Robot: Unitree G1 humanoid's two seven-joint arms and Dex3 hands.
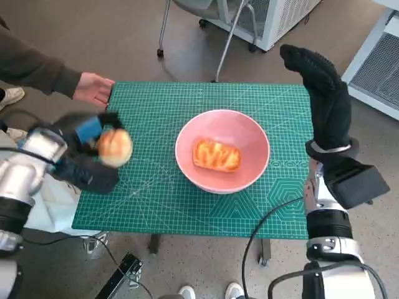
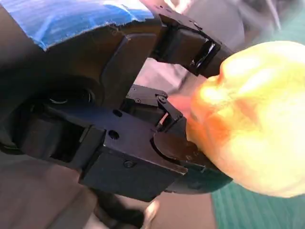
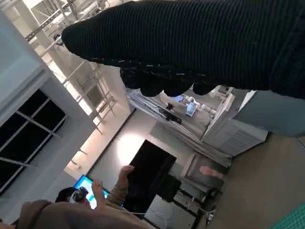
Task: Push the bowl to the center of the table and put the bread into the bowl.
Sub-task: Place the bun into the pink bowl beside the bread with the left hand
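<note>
Pink bowl (image 1: 222, 151) sits about mid-surface, between the two robot hands, nearer the right robot hand. One glazed bread piece (image 1: 216, 155) lies inside it. A second piece, a round bun (image 1: 115, 147), is held up in the left robot hand (image 1: 93, 149), at the surface's left edge, well apart from the bowl. In the left wrist view the bun (image 2: 252, 119) sits pressed between the black fingers (image 2: 190, 40), clamped from both sides. Blue tape (image 2: 62, 16) covers that hand's back. Right robot hand (image 1: 324, 93), in the knitted glove, is raised at the surface's right edge beside the bowl, holding nothing, fingers extended and close together. Green cutting mat (image 1: 156, 187) covers the surface, printed with a white grid; its markings are too small to read. A person's hand (image 1: 93, 88) is just off the mat's far left corner, just beyond the left robot hand. No brand names legible anywhere.
</note>
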